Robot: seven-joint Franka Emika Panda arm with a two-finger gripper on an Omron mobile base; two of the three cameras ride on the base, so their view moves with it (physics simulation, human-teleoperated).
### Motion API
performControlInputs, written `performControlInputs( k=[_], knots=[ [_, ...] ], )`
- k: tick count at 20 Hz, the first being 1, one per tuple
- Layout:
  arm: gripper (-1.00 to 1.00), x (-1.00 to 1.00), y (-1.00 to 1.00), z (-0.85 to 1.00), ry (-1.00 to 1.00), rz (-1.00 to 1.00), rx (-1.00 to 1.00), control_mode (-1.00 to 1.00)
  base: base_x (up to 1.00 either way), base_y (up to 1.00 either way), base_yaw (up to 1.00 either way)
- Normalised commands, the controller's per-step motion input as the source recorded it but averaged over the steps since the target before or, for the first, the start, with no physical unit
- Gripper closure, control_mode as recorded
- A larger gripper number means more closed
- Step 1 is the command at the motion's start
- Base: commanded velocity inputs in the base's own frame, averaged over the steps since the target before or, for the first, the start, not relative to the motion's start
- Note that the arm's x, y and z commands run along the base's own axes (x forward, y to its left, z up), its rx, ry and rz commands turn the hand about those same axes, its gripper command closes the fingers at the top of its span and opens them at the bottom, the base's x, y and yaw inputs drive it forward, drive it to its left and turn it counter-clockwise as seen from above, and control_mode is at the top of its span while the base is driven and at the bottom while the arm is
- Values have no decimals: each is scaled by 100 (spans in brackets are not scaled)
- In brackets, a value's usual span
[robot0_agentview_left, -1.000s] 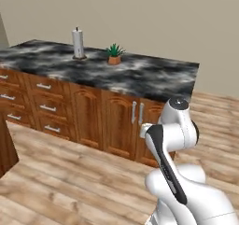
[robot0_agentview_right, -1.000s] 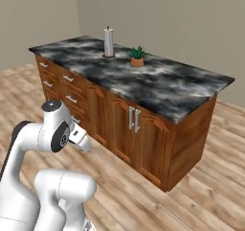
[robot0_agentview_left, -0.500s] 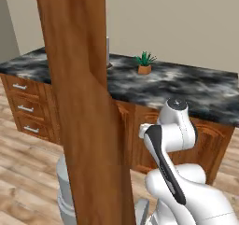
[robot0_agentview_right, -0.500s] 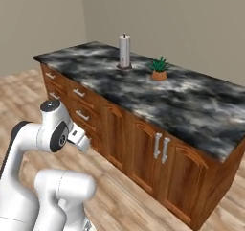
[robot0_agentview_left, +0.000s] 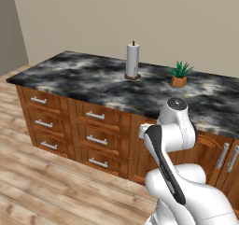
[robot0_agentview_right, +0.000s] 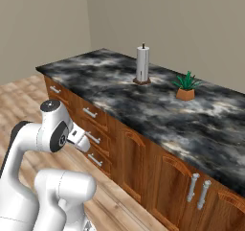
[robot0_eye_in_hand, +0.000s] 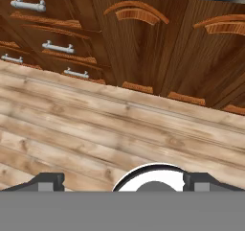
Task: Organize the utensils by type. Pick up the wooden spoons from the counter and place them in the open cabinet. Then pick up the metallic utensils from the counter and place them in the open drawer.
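Note:
The counter (robot0_agentview_left: 93,81) (robot0_agentview_right: 158,105) is a long black-and-grey marble slab on reddish-brown wood fronts, and no utensil lies on the part I see. The wooden spoons, the metallic utensils, the open cabinet and the open drawer are out of view. My gripper (robot0_agentview_right: 81,141) (robot0_agentview_left: 141,130) hangs folded close to the arm, below the counter's edge and in front of the wood fronts. In the hand view it (robot0_eye_in_hand: 122,181) points down at the plank floor, its fingertips (robot0_eye_in_hand: 47,179) far apart and open, with nothing between them.
A paper-towel roll (robot0_agentview_left: 132,60) (robot0_agentview_right: 142,64) and a small potted plant (robot0_agentview_left: 179,74) (robot0_agentview_right: 185,87) stand on the counter's far side. Shut drawers (robot0_agentview_left: 95,116) with silver handles and shut cabinet doors (robot0_agentview_right: 177,187) (robot0_eye_in_hand: 143,38) line the front. Wood floor (robot0_agentview_left: 42,186) lies before them.
The base has driven, so both base views have shifted along the counter. A wooden panel that blocked the left base view half a second ago is gone from the picture. Arm pose and open gripper are unchanged.

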Motion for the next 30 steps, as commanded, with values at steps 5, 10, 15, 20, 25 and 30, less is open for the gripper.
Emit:
performControlInputs(
  k=[5,10,15,20,25,30],
  knots=[
    [-100,0,0,0,0,0,0,100,100,42,-2],
    [-100,0,0,0,0,0,0,100,100,45,-12],
    [-100,0,0,0,0,0,0,100,87,52,-40],
    [-100,0,0,0,0,0,0,100,74,55,-48],
    [-100,0,0,0,0,0,0,100,50,66,-38],
    [-100,0,0,0,0,0,0,100,55,64,-32]
  ],
)
